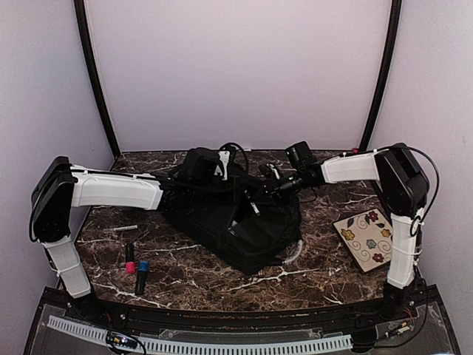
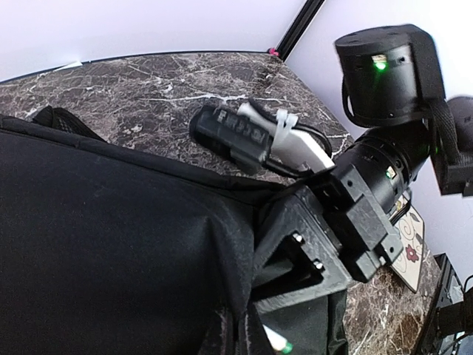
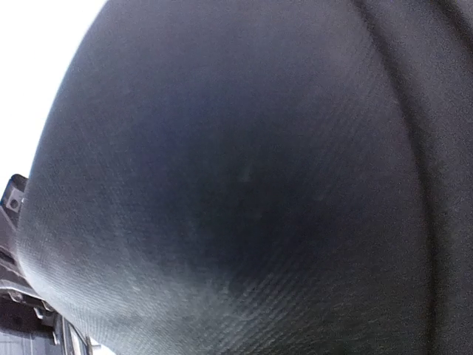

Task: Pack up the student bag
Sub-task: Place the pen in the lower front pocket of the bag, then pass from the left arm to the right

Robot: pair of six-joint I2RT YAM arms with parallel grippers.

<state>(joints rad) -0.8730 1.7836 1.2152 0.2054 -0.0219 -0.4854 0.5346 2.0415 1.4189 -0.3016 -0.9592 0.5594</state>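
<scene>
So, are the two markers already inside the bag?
No, the pink-capped marker and blue-capped marker lie on the table beside the student bag.

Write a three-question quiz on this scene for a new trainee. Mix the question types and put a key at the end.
1. True or false: the student bag stands upright against the back wall.
2. Where does the flowered card lie? A: on the robot's left of the bag. B: on the robot's right of the bag. C: on top of the bag.
3. Fill in: on the robot's left of the bag, beside the pink-capped marker, the second marker has a ____ cap.

Key: 1 false, it lies flat in the middle of the table; 2 B; 3 blue.
</scene>
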